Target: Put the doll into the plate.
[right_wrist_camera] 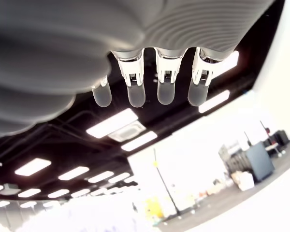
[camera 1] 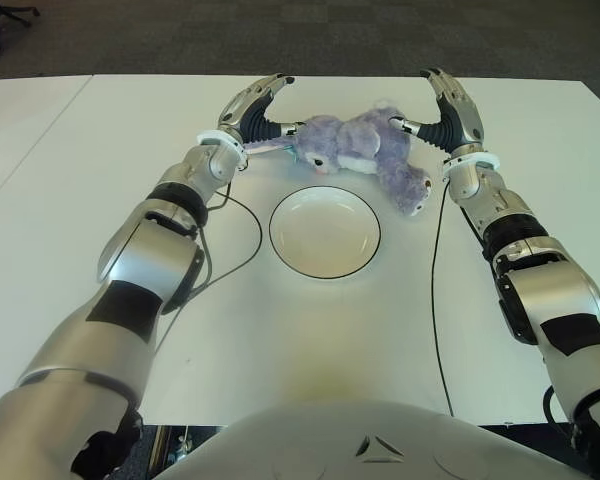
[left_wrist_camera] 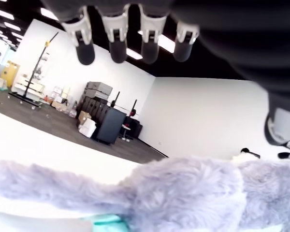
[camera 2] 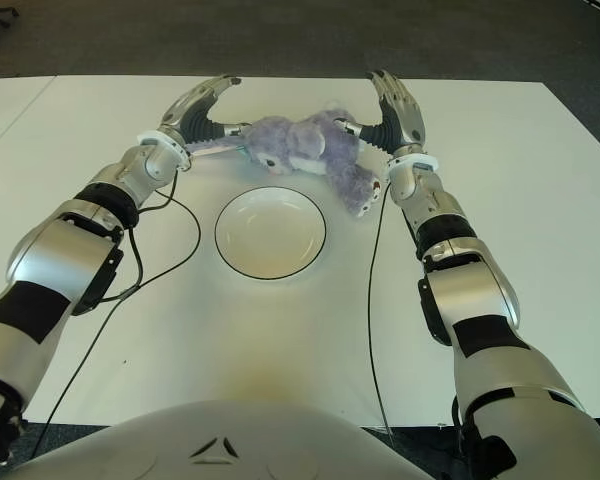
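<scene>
- A soft purple-grey plush doll (camera 1: 360,150) with a white muzzle is seen lying on its side on the white worktop (camera 1: 100,150), just beyond the far rim of the plate, one leg reaching toward the near right.
- A round white shallow plate (camera 1: 325,232) with a thin dark rim is set on the worktop nearer the robot than the doll; nothing is seen in it.
- The left hand (camera 1: 255,115) is placed at the doll's left side, fingers spread wide and extended above the worktop; in its wrist view the fingertips (left_wrist_camera: 117,46) are shown straight and apart, with the plush fur just below them. Contact of the thumb with the doll cannot be told.
- The right hand (camera 2: 392,112) is held at the doll's right side, fingers extended and open; the thumb is shown against or just beside the fur, which of the two cannot be told.
- The doll is flanked by both hands; nothing is gripped.
- Two thin black cables (camera 1: 238,250) are laid on the worktop, one left of the plate, one right of it.
- A dark carpeted floor (camera 1: 280,35) is seen beyond the far edge.
</scene>
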You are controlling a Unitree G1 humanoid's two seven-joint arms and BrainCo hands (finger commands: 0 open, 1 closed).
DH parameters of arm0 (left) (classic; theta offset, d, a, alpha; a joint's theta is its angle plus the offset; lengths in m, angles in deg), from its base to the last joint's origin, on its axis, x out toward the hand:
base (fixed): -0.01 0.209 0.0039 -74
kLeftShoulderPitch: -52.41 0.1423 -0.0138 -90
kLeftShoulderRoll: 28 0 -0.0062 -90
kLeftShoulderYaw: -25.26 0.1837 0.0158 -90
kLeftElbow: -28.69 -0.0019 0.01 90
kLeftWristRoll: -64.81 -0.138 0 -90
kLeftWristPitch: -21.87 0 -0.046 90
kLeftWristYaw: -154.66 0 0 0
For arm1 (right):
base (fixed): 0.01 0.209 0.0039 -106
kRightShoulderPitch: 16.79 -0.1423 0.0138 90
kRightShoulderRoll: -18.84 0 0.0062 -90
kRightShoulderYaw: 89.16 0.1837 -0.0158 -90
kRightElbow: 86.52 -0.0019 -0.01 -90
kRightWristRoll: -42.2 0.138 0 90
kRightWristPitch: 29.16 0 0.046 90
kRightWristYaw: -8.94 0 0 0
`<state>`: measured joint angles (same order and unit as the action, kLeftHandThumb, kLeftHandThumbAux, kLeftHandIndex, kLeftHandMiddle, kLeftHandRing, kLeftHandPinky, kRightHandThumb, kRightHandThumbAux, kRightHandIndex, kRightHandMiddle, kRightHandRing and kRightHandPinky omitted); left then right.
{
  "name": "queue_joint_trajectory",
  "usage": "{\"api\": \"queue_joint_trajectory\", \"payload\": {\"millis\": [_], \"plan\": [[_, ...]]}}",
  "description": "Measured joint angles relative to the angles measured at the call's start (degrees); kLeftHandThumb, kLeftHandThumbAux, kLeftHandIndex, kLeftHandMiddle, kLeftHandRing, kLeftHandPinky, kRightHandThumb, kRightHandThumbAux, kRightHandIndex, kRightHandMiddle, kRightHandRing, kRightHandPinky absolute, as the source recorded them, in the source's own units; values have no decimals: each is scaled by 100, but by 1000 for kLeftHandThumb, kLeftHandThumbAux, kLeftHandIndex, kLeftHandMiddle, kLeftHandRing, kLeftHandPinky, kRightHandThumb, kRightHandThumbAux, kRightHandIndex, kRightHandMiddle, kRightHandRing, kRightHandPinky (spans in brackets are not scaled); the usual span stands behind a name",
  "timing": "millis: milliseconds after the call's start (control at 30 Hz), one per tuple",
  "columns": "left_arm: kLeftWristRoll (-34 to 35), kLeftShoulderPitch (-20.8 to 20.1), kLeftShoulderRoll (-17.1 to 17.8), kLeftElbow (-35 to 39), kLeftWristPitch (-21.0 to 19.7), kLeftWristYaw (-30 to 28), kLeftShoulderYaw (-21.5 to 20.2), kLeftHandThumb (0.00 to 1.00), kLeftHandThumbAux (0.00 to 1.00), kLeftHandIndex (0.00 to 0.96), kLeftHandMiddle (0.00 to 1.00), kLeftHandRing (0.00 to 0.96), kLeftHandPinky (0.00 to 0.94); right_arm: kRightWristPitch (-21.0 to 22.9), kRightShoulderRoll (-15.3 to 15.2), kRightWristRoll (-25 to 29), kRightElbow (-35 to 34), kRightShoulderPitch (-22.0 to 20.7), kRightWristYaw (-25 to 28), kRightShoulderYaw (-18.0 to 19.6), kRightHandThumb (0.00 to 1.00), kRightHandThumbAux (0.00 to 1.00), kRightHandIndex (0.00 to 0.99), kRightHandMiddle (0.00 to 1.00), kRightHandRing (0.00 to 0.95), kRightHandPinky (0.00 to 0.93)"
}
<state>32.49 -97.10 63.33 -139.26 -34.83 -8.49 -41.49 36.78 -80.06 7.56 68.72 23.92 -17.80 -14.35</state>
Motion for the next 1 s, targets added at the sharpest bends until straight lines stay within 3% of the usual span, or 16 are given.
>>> {"api": "queue_joint_trajectory", "payload": {"millis": [467, 700, 933, 1000], "plan": [[-141, 3, -55, 38, 30, -43, 35, 103, 405, 0, 0, 0, 0, 18, 61, 123, 315, -2, 85, 1, 135, 332, 21, 0, 0, 0], [-128, 37, -244, 35, -150, -114, -21, 87, 404, 0, 0, 0, 0, 0, 177, 246, 265, 72, 265, -2, 131, 345, 14, 0, 0, 0], [-168, 367, -575, 28, -208, -107, 40, 92, 364, 0, 0, 0, 0, 1, 452, 275, 235, 247, 352, -95, 162, 368, 0, 0, 0, 0], [-267, 502, -652, 24, -150, -105, 124, 101, 362, 0, 0, 57, 0, 1, 524, 293, 234, 299, 372, -114, 168, 374, 0, 0, 0, 0]]}}
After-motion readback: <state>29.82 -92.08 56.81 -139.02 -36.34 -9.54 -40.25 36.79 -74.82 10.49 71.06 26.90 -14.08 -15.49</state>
